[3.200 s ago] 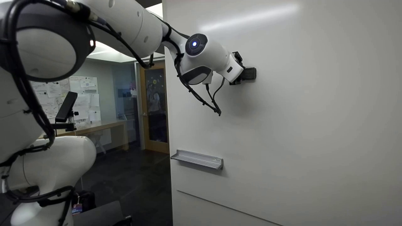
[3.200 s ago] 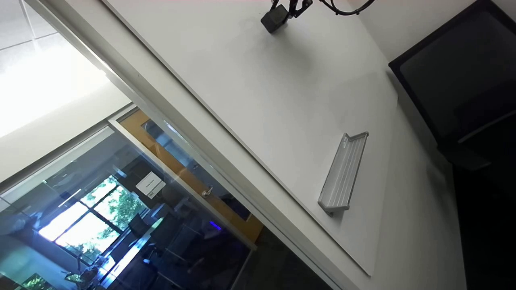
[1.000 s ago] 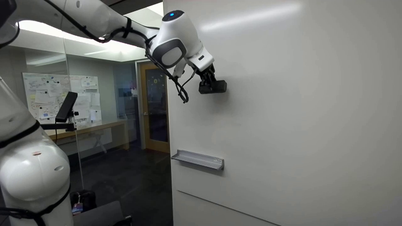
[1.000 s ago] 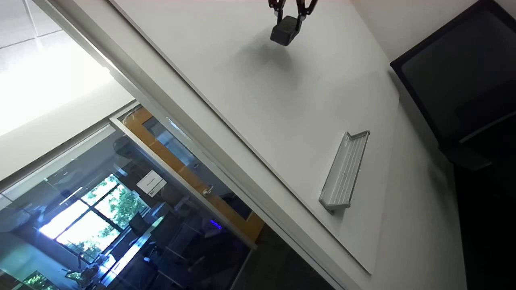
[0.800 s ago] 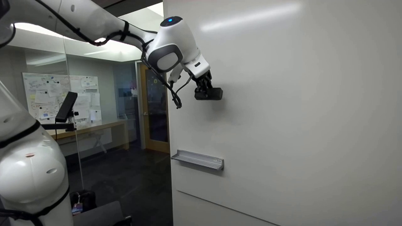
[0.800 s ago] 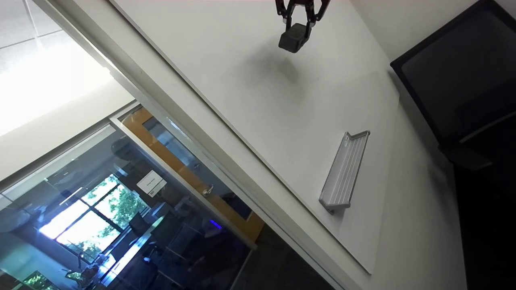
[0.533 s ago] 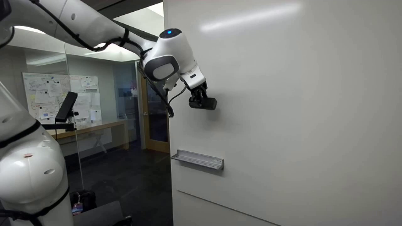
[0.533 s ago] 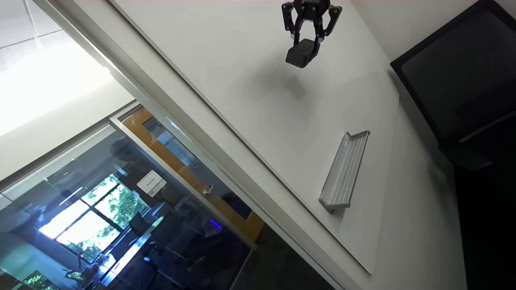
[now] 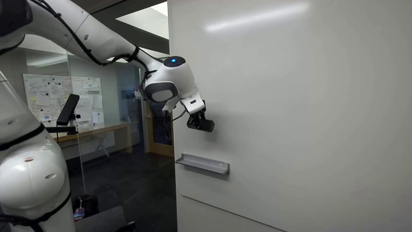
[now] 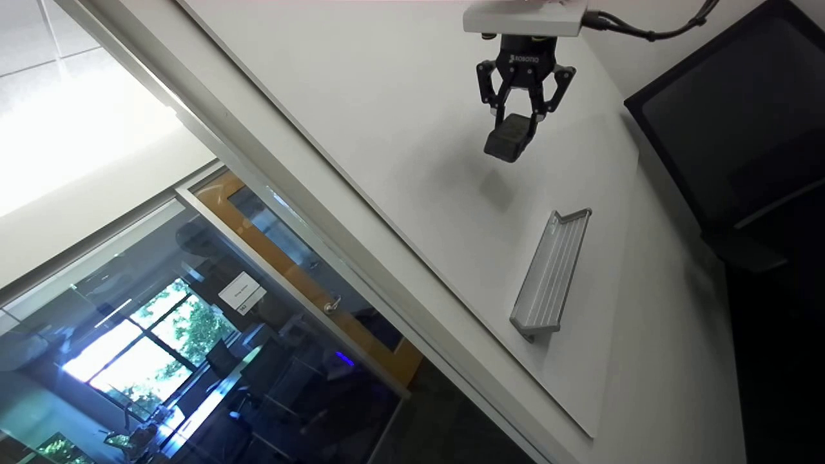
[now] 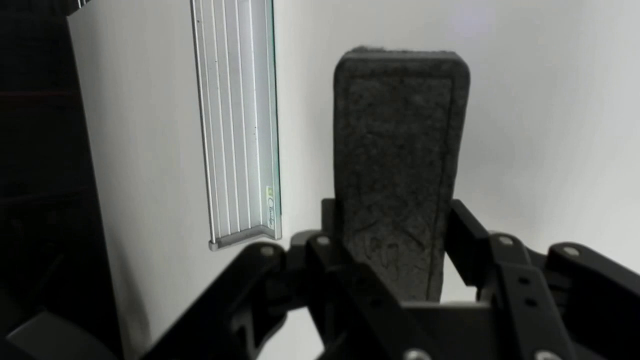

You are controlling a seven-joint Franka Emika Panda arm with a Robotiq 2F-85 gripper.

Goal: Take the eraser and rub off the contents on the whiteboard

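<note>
The dark grey block-shaped eraser [image 9: 206, 125] is in my gripper [image 9: 197, 121]. In an exterior view the eraser [image 10: 506, 140] is clamped between the two fingertips of the gripper [image 10: 515, 123]. Its shadow falls apart from it on the whiteboard [image 10: 387, 116], so it is held off the surface. In the wrist view the eraser [image 11: 400, 140] stands lengthwise between the fingers of the gripper [image 11: 393, 222], which press on its long sides. The whiteboard [image 9: 289, 112] is a large white upright panel; I make out no clear writing on it.
A grey ribbed tray [image 9: 202, 163] is fixed on the whiteboard below the eraser; it also shows in the wrist view [image 11: 235, 120]. The board's side edge [image 9: 172, 106] is left of the gripper. A dark screen [image 10: 735, 116] is beyond the board.
The eraser was higher, at or close to the board. My gripper has carried it away from the surface and down toward the tray's height, with the fingers still shut on it.
</note>
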